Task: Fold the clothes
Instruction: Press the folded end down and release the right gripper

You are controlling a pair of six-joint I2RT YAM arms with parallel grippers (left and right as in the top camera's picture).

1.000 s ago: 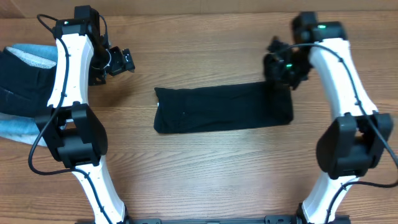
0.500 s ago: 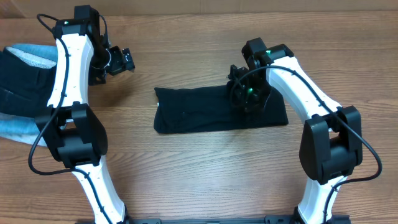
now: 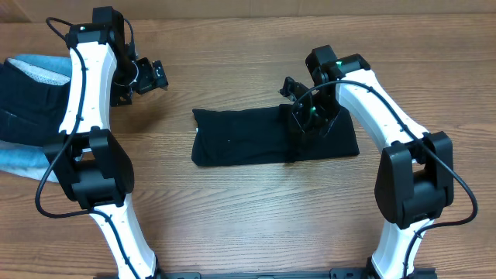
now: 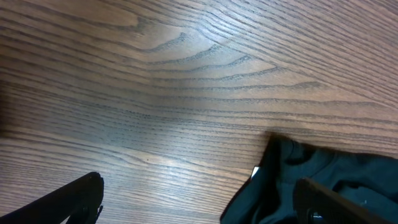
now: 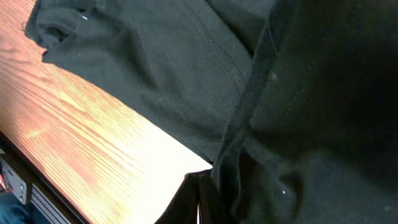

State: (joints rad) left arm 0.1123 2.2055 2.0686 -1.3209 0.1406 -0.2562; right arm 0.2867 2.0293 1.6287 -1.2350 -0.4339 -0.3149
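The clothes, one black T-shirt [image 3: 240,138], lie folded into a long strip across the middle of the wooden table. My right gripper [image 3: 306,122] sits low over the strip's right part. In the right wrist view its fingers [image 5: 198,205] are shut, a thin bright line showing between them, and a hem ridge of the shirt [image 5: 155,74] lies against their right side. My left gripper [image 3: 151,76] hangs open above bare wood, up and left of the shirt's left end. In the left wrist view its fingers [image 4: 208,208] stand wide apart, and the shirt's corner [image 4: 323,180] with a small white tag lies by the right finger.
A pile of other garments lies at the table's left edge: a dark one [image 3: 23,101] over light-blue denim [image 3: 23,159], close behind my left arm. A black rail [image 5: 18,180] runs along the table's front edge.
My right gripper has moved left from the shirt's right end to over its right part. The shirt's right edge has drawn in slightly. The left arm has not moved.
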